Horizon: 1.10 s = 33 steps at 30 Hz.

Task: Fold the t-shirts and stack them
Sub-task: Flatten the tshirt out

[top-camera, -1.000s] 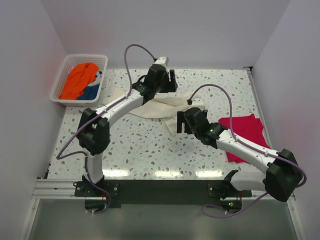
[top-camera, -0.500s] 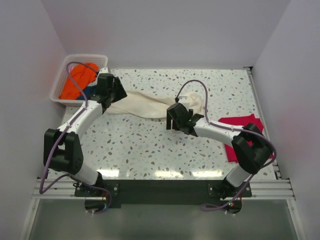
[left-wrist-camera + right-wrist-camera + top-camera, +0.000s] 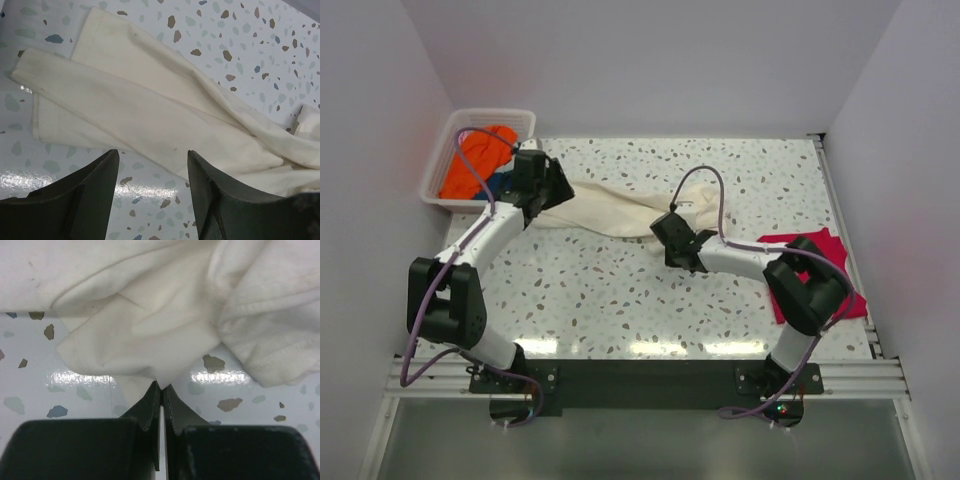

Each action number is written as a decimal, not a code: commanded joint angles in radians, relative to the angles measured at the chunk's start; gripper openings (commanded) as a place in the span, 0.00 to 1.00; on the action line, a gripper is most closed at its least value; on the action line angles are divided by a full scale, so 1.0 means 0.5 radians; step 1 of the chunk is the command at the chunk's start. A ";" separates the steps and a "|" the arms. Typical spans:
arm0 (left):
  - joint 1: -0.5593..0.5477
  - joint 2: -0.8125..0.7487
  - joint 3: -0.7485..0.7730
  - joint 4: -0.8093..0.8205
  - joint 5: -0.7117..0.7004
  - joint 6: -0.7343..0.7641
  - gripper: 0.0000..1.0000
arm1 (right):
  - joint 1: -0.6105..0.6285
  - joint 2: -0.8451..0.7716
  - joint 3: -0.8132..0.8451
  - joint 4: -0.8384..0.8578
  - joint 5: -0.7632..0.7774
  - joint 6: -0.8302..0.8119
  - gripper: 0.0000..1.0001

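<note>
One cream t-shirt (image 3: 610,212) is in hand, lying in a long twisted band across the far half of the counter (image 3: 620,290), its left end just beside the basket (image 3: 490,112) and its right end bunched near the middle. It is not yet flat, so I judge the step to be the spreading that comes before any fold. The right gripper (image 3: 161,386) is closed, its fingers pressed together on a low corner of the bunched cloth (image 3: 150,330), with the point of the fabric running into the seam between them. The left gripper (image 3: 152,155) stands part open above the flatter left end (image 3: 150,110), holding nothing and touching nothing that the wrist view shows. The next move seems to call for the left gripper to come down and pinch an edge or corner at that end, so that both arms can pull the band apart and lay it smooth. Drawing too hard from the right alone would likely only drag the twist along. A red t-shirt (image 3: 832,245) already lies folded on the right of the counter, partly under the right arm. An orange t-shirt (image 3: 480,155) and something blue (image 3: 500,185) wait in the basket.
</note>
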 commanded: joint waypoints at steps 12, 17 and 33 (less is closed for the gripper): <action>0.022 -0.140 -0.212 0.030 -0.135 -0.175 0.57 | -0.339 -1.241 -0.015 -0.582 0.182 -0.150 0.00; 0.022 -0.174 -0.295 0.039 -0.218 -0.258 0.57 | -0.410 -1.422 0.028 -0.720 0.231 -0.187 0.00; 0.025 -0.239 -0.461 -0.163 -0.513 -0.531 0.50 | -0.634 -1.545 0.150 -0.818 0.157 -0.251 0.00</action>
